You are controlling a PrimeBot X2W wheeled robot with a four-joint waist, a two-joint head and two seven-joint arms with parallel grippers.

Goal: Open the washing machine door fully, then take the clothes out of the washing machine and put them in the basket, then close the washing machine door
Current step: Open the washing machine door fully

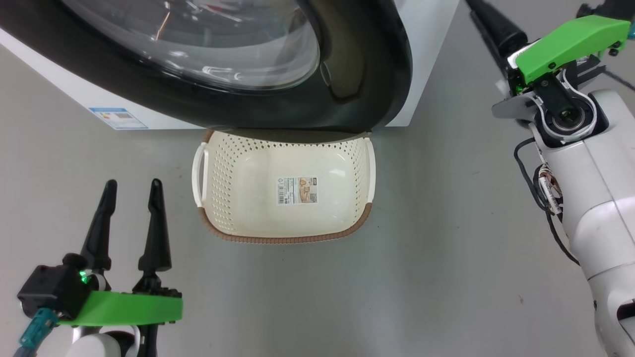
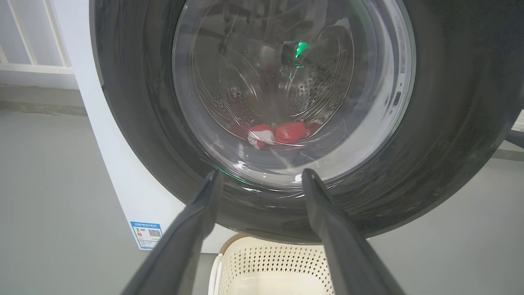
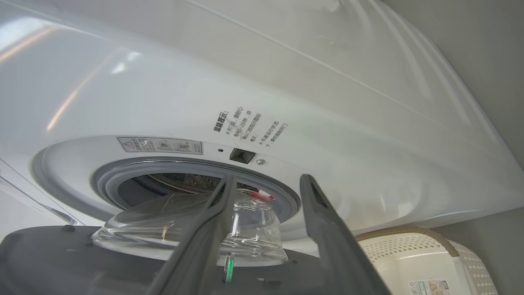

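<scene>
The washing machine door (image 1: pixel 347 74), with its black rim and bulging glass window, stands ajar above the basket (image 1: pixel 283 239), which holds nothing. Seen through the glass, the red and white clothes (image 2: pixel 286 132) lie at the bottom of the drum. My left gripper (image 1: pixel 133 184) is open low on the left, and its wrist view faces the door front (image 2: pixel 450 123). My right gripper (image 3: pixel 268 180) is open with nothing between its fingers. It sits by the door's free edge, looking at the door's grey inner side (image 3: pixel 61 258) and the rubber ring (image 3: pixel 123 176).
The white washing machine body (image 1: pixel 426 59) stands on a grey floor with a blue sticker (image 1: pixel 119 118) low on its front. My right forearm (image 1: pixel 595 198) runs down the right edge. The basket's far rim sits under the door's lower edge.
</scene>
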